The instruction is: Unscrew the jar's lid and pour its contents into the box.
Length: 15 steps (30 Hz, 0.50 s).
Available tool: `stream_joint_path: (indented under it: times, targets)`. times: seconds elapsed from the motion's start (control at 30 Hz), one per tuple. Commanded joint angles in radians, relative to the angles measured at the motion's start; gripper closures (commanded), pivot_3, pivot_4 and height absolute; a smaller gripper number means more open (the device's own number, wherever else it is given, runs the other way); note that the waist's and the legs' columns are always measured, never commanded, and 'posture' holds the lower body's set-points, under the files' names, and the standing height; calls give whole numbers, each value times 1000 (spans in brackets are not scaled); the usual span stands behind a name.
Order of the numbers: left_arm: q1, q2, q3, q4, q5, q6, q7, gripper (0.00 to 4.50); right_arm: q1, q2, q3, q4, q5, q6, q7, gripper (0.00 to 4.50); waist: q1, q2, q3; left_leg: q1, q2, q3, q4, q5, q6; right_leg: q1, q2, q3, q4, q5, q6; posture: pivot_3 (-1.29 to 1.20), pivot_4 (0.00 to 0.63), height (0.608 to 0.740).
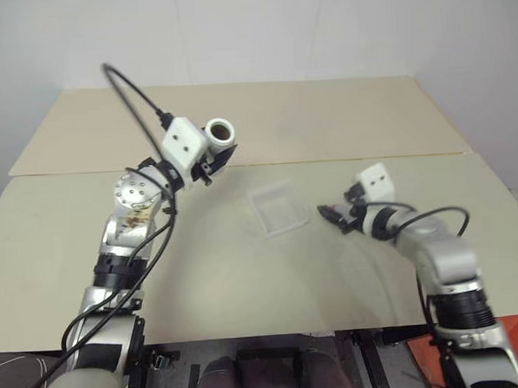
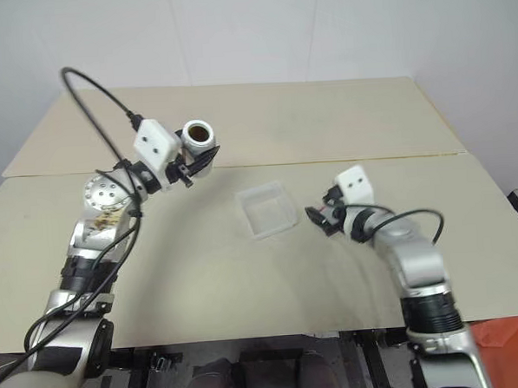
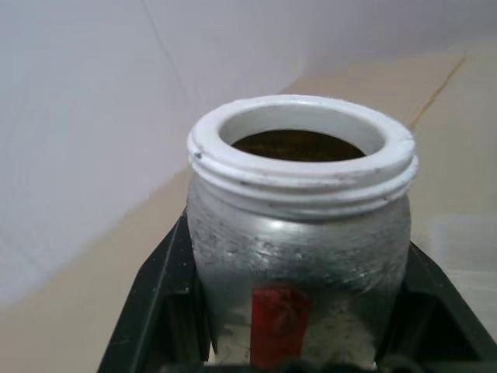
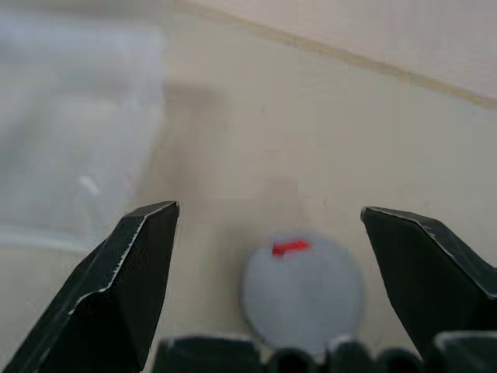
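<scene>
In the head views the left arm rises from the lower left of the frame, bent at the elbow, its forearm slanting up and toward the centre; the left gripper (image 1: 215,154) sits in the upper left-centre, raised well above the table (image 1: 246,273), its wrist turned so that the fingers point roughly level toward the frame's middle. Its black fingers are clenched on the jar (image 1: 220,133); the jar is tipped, its open white-rimmed mouth facing the camera and slightly upward. In the left wrist view the jar (image 3: 299,241) stands between the two dark fingers (image 3: 155,311), one pressed to each side of its silver-grey body, a red patch of label low on its front; inside the threaded white rim shows something dark brown, which may be the contents (image 3: 299,145), though single pieces cannot be told.

The right arm comes up from the lower right, elbow bent, forearm lying low over the table and aimed toward the centre; the right gripper (image 1: 334,216) is at centre right, tilted slightly downward, just beside the box (image 1: 278,209) but apart from it. Its fingers are spread wide and grasp nothing; in the right wrist view the lid (image 4: 303,289) lies flat on the table between the released fingers (image 4: 128,287), clear of both, its red mark up. The box, clear and shallow, rests on the table at the frame's centre, between the two grippers, below and to the right of the raised jar.
</scene>
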Motion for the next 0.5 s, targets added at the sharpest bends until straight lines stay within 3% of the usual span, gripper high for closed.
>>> stream_joint_path:
  times: [0.03,0.17,0.3,0.5]
  targets:
    - [-156,73,-159,165,393,-355,307,2472,-86,-102,-50,-111,202,186,177,25,3,0,0,0,0,0,0,0,0,0,0,0,0,0,0,0,150,740]
    - [-347,103,-364,357,753,-521,673,2472,-146,-142,-35,-134,266,243,213,25,16,0,0,-1,0,1,0,-1,2,1,0,-1,-2,0,0,0,150,740]
    - [-502,81,-604,488,1072,-539,947,2472,-192,-139,-18,-132,272,242,205,25,24,0,0,-3,-2,4,0,-2,3,1,-2,-2,-4,1,2,0,150,740]
    - [-606,-13,-834,643,1299,-476,1093,2472,-234,-117,-25,-149,289,248,159,25,23,0,0,-8,-1,8,1,-1,2,-3,-2,-4,-5,1,2,0,150,740]
